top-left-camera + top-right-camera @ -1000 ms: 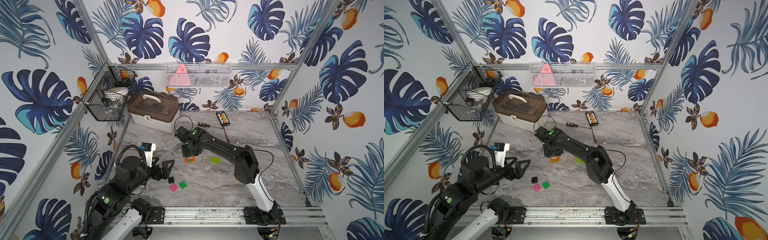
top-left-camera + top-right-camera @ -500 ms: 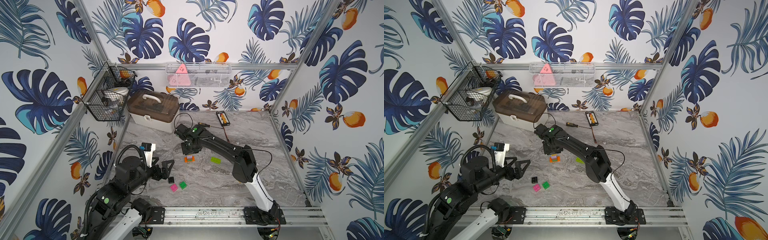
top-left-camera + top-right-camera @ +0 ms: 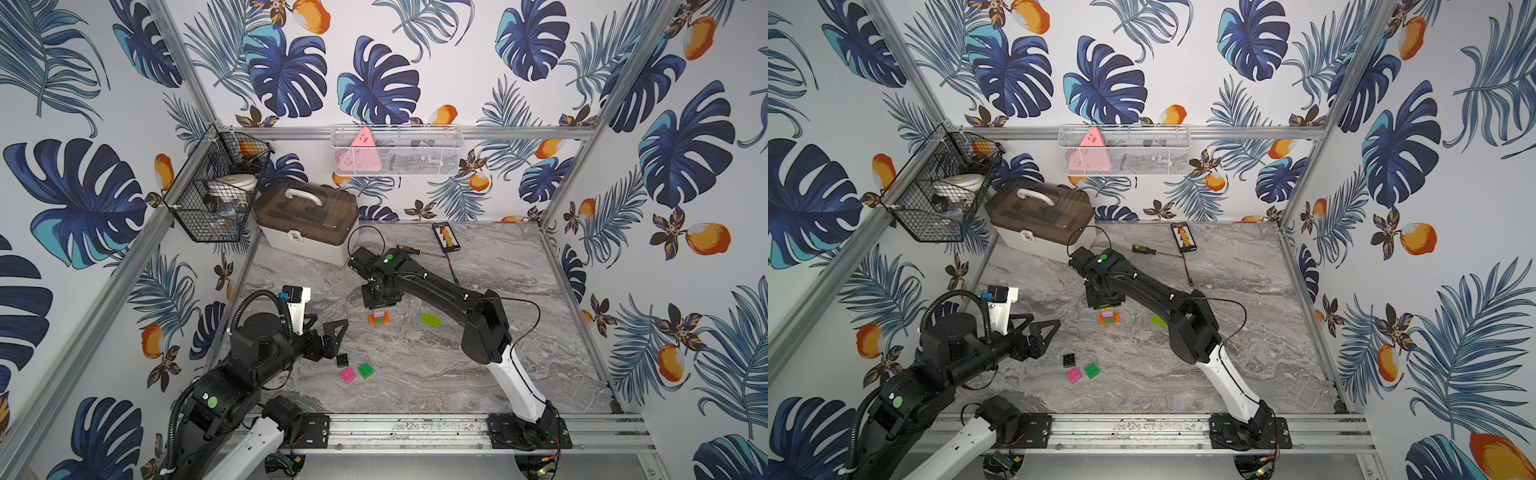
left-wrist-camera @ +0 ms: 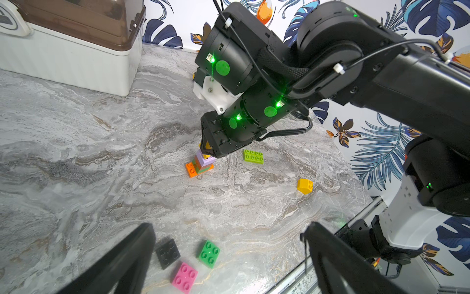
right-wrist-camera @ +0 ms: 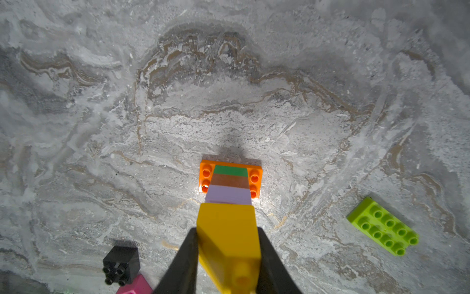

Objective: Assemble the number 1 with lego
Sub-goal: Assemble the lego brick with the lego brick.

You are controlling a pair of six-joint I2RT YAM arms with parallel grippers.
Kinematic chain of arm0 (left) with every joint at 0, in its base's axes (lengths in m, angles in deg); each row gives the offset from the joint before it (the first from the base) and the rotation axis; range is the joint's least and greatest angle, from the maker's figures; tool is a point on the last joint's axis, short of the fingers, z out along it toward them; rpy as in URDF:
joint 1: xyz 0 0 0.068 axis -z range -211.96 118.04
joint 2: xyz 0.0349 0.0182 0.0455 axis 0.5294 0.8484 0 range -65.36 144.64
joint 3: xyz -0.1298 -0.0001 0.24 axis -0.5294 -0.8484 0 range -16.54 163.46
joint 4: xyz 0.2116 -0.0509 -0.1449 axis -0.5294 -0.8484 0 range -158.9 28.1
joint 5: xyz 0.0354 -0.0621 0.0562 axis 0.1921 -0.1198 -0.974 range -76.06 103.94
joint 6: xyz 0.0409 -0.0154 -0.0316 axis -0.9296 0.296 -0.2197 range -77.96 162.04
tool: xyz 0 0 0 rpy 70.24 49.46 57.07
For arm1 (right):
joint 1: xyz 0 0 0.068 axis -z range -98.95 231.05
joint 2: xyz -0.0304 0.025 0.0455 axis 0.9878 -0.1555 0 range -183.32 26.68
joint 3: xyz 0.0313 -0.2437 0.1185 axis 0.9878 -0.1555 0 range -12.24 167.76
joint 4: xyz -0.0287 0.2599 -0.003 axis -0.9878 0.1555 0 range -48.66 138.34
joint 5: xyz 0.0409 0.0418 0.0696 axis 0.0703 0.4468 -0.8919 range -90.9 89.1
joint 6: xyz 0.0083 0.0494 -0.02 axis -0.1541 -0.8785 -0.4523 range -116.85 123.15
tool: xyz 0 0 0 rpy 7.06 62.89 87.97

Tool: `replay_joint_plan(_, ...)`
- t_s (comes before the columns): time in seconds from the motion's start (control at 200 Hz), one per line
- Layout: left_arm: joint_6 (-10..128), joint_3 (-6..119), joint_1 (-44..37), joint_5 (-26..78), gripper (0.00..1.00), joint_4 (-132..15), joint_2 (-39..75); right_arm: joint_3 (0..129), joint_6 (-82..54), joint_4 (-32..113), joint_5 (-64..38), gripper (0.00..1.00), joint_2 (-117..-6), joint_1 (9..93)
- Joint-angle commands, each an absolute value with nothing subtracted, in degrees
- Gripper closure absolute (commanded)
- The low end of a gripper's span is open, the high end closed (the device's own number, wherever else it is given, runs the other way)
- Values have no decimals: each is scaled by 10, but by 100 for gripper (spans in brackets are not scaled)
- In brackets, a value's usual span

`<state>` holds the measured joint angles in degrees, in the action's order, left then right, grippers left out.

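A lego stack (image 3: 379, 318) (image 3: 1109, 318) stands mid-table: long orange base, then green, brown and lilac squares (image 5: 230, 183) (image 4: 201, 164). My right gripper (image 5: 226, 230) (image 3: 379, 306) is shut on a yellow brick (image 5: 227, 236) directly over the lilac top; I cannot tell if it is seated. My left gripper (image 4: 227, 229) (image 3: 328, 325) hangs open and holds nothing, near the black (image 4: 167, 253), green (image 4: 209, 253) and pink (image 4: 185, 277) bricks. A lime brick (image 3: 431, 320) (image 5: 382, 226) lies right of the stack. Another yellow brick (image 4: 304, 185) lies under the right arm.
A brown-lidded toolbox (image 3: 307, 220) stands at the back left. A screwdriver (image 3: 407, 249) and a black-and-orange device with a cable (image 3: 445, 237) lie at the back. A wire basket (image 3: 216, 199) hangs on the left wall. A metal rail (image 3: 415, 428) runs along the front edge.
The right wrist has shifted slightly above the stack, still gripping the yellow brick. The left arm and the loose bricks have not moved.
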<state>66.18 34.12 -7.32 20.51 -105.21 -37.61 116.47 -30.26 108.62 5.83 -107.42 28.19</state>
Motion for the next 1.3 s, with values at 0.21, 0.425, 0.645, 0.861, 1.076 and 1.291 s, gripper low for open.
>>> replay_joint_plan(0.21,661,342,-75,201,1,-1044,-380,1175,-297,1111,55,77,-1085,281)
replay_joint_plan(0.425,661,342,-74,201,1,-1044,-381,1160,-299,1101,40,78,-1075,281)
replay_joint_plan(0.645,661,342,-75,201,1,-1044,-381,1143,-302,1094,38,79,-1072,278)
replay_joint_plan(0.861,661,342,-74,199,1,-1045,-382,1152,-302,1100,40,79,-1078,278)
replay_joint_plan(1.076,661,342,-75,199,1,-1045,-382,1139,-311,1091,45,79,-1076,278)
replay_joint_plan(1.291,661,341,-75,199,1,-1045,-384,1125,-324,1078,50,80,-1074,277)
